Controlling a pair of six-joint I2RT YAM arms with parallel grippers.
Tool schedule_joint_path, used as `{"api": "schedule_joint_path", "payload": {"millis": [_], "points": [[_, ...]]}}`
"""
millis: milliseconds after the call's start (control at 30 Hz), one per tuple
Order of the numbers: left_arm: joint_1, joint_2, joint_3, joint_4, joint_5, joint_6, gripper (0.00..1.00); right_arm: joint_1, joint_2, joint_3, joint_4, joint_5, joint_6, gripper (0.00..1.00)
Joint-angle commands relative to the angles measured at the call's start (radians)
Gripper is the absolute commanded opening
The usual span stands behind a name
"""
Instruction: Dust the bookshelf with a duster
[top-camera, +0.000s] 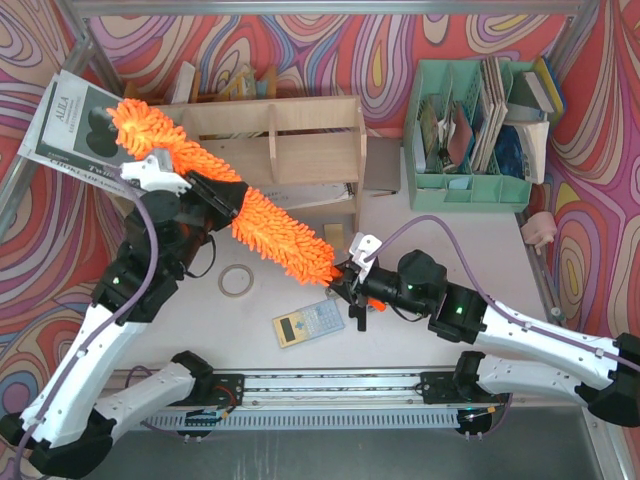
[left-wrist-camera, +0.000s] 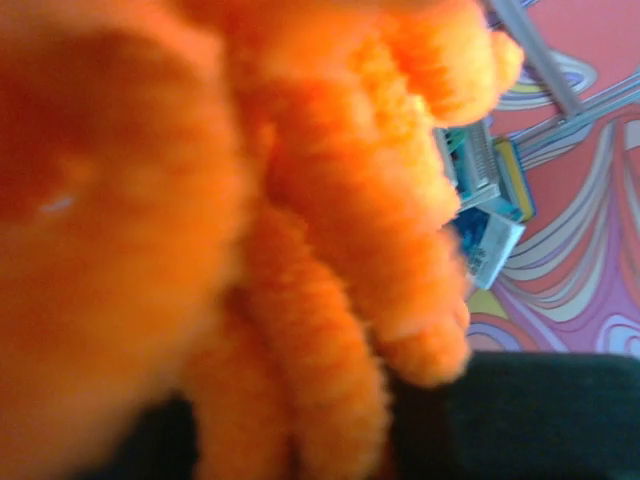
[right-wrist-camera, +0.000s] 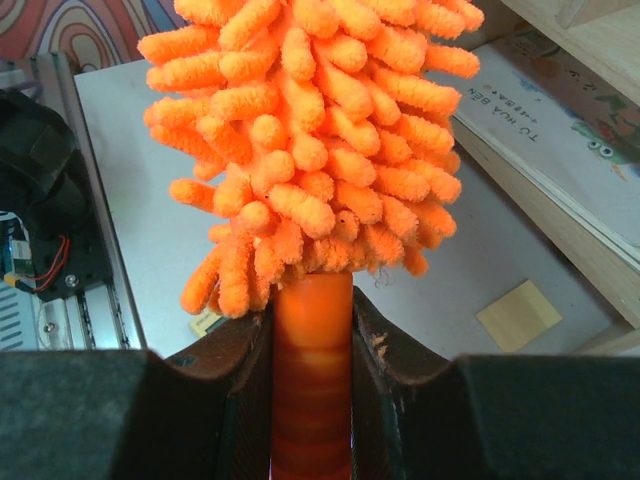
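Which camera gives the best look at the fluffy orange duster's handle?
The right wrist view: the handle fills the centre, clamped in the right gripper. From above it is mostly hidden by that gripper; the left wrist view shows only blurred orange fluff.

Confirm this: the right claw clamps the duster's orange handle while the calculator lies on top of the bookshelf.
The right claw does clamp the duster handle, but the calculator lies on the table, not the bookshelf; the top view shows it.
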Motion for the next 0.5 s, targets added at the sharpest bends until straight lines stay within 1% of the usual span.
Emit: {"api": "schedule_joint_path", "payload": {"millis": [0,67,133,233,300,467], "points": [[-0.026,-0.041,-0.044,-0.014,-0.115,0.042,0.21,0.003,-0.016,0.011,0.077,0.019,-0.016,0.0],[-0.034,-0.064,-0.059,-0.015,-0.151,0.027,0.14,0.003,-0.01,0.019,0.066,0.024,-0.012,0.01],[-0.042,-0.085,-0.073,-0.021,-0.191,0.018,0.09,0.003,-0.007,0.028,0.053,0.028,-0.011,0.08],[-0.045,-0.131,-0.103,-0.033,-0.254,-0.011,0.03,0.003,-0.017,0.033,0.044,0.026,-0.013,0.23],[-0.046,-0.169,-0.122,-0.035,-0.292,-0.032,0.01,0.003,-0.03,0.032,0.046,0.034,-0.012,0.36],[-0.046,-0.272,-0.159,-0.019,-0.367,-0.037,0.01,0.002,-0.088,0.011,0.085,0.087,-0.001,0.51]]}}
